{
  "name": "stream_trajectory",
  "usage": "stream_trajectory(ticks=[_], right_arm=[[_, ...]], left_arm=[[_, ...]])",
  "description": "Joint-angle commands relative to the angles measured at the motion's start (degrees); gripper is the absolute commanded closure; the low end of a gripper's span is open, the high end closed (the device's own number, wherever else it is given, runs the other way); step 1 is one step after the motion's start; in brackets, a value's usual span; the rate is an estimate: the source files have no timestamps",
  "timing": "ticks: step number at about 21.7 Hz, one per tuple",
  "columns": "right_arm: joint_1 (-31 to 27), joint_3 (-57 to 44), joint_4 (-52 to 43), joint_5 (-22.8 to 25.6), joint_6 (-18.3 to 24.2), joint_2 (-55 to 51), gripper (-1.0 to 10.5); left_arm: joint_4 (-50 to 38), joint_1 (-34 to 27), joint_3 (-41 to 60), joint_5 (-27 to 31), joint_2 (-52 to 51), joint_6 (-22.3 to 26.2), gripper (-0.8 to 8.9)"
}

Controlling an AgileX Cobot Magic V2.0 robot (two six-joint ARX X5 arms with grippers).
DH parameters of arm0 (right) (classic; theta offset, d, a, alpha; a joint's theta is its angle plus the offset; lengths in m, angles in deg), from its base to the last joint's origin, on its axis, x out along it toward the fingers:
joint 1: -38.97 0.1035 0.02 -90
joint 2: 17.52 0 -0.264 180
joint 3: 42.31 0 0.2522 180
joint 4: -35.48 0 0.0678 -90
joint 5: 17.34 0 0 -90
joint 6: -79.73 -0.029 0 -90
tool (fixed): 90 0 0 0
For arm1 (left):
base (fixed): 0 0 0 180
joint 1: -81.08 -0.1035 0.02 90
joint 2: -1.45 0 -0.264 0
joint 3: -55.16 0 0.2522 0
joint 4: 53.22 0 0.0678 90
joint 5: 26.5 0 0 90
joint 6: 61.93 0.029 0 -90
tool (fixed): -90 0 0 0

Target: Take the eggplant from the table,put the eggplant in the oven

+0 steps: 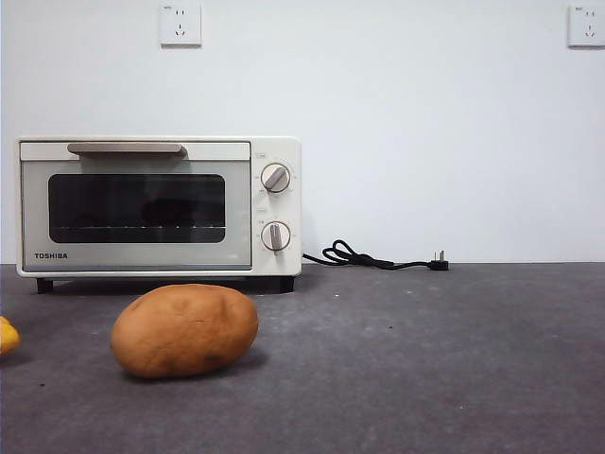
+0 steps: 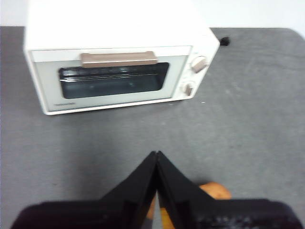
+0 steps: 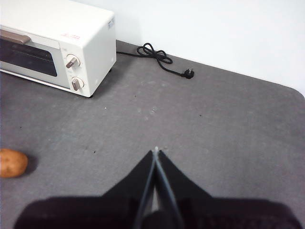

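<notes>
The eggplant shows faintly as a dark shape behind the oven's glass in the front view. The cream-white oven [image 1: 159,206] stands at the back left of the table [image 1: 425,359] with its dark glass door closed; it also appears in the left wrist view [image 2: 119,57] and the right wrist view [image 3: 57,43]. My left gripper [image 2: 156,153] hangs above the table in front of the oven, shut and holding nothing. My right gripper [image 3: 156,150] hovers over bare table to the right of the oven, shut and holding nothing. Neither arm shows in the front view.
A brown-orange potato [image 1: 184,330] lies in front of the oven, also seen as potato [image 2: 217,191] and potato [image 3: 12,162]. A yellow object [image 1: 7,335] peeks in at the left edge. A black power cord [image 1: 378,258] lies by the wall.
</notes>
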Motion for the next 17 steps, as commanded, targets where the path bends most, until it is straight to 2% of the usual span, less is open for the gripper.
stream_trajectory(ticks=[1, 3, 6, 14, 17], right_arm=[[0.2, -0.3, 1.4, 0.0, -0.6, 0.1, 9.5], [0.2, -0.3, 1.4, 0.0, -0.6, 0.1, 9.5], [0.2, -0.3, 1.4, 0.0, -0.6, 0.1, 9.5], [0.2, -0.3, 1.4, 0.0, -0.6, 0.1, 9.5], [0.2, -0.3, 1.4, 0.0, -0.6, 0.1, 9.5]], left_arm=[[-2.1, 0.1, -0.1, -0.4, -0.1, -1.6, 8.18], [-4.3, 0.1, -0.1, -0.5, 0.0, -1.7, 8.18], [-6.0, 0.2, -0.1, -1.1, 0.1, -5.5, 8.17], [-6.0, 0.1, -0.1, -0.8, 1.3, -4.3, 8.17], [-6.0, 0.1, -0.1, -0.9, 2.1, -2.5, 8.17]])
